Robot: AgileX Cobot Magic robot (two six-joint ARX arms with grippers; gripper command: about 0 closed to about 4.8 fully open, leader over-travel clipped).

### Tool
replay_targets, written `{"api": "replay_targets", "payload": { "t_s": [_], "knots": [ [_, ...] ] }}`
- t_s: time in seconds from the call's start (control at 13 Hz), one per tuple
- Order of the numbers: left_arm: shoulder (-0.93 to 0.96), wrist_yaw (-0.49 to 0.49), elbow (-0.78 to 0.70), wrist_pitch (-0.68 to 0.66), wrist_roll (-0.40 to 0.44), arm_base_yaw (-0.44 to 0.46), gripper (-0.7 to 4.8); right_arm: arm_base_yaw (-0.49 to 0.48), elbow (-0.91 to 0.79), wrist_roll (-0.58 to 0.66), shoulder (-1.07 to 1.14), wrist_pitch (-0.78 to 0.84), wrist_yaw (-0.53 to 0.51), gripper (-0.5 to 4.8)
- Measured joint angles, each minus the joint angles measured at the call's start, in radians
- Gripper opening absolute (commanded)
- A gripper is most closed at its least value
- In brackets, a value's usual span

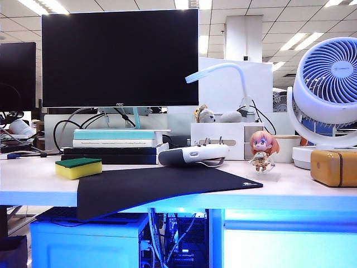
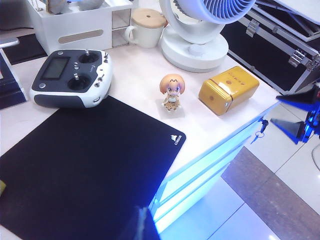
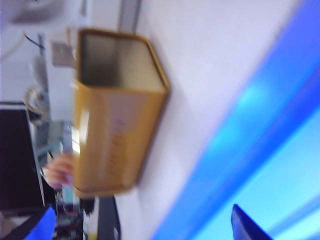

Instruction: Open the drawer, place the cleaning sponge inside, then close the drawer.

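- Leftmost, the sponge (image 1: pixel 78 167) lies flat on the desk (image 1: pixel 33 181), green layer up, just beside the black mat (image 1: pixel 162 187).
- Left gripper (image 2: pixel 145 220): only a dark tip shows in its wrist view, over the mat's near edge; fingers closed on nothing.
- Centre: a controller (image 1: pixel 192 154), then a figurine (image 1: pixel 262 152) (upright) by the mat's far corner.
- Below right, the drawer (image 1: pixel 290 245) is shut, lit blue.
- Right: a yellow box (image 1: pixel 333 166); the right gripper (image 3: pixel 250 225) hangs near it, above the desk edge, jaws wide and empty.
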Motion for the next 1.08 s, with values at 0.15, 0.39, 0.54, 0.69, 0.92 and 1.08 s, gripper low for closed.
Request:
{"api": "replay_targets", "payload": {
  "t_s": [0.15,0.39,0.54,0.69,0.92,1.08],
  "knots": [
    [0.000,0.000,0.000,0.000,0.000,0.000,-0.06,-0.002,0.000,-0.027,0.065,0.014,-0.008,4.79],
    [0.000,0.000,0.000,0.000,0.000,0.000,-0.06,-0.004,0.015,-0.037,0.190,0.146,-0.013,4.79],
    [0.000,0.000,0.000,0.000,0.000,0.000,-0.06,-0.005,0.035,-0.039,0.264,0.210,-0.020,4.79],
    [0.000,0.004,0.000,-0.006,0.000,0.000,-0.06,-0.006,0.072,-0.039,0.294,0.227,-0.047,4.79],
    [0.000,0.019,0.000,-0.031,0.000,0.000,-0.06,-0.006,0.135,-0.042,0.294,0.230,-0.060,4.79],
    [0.000,0.019,0.000,-0.030,0.000,0.000,-0.06,-0.006,0.150,-0.042,0.294,0.209,-0.067,4.79]
  ]
}}
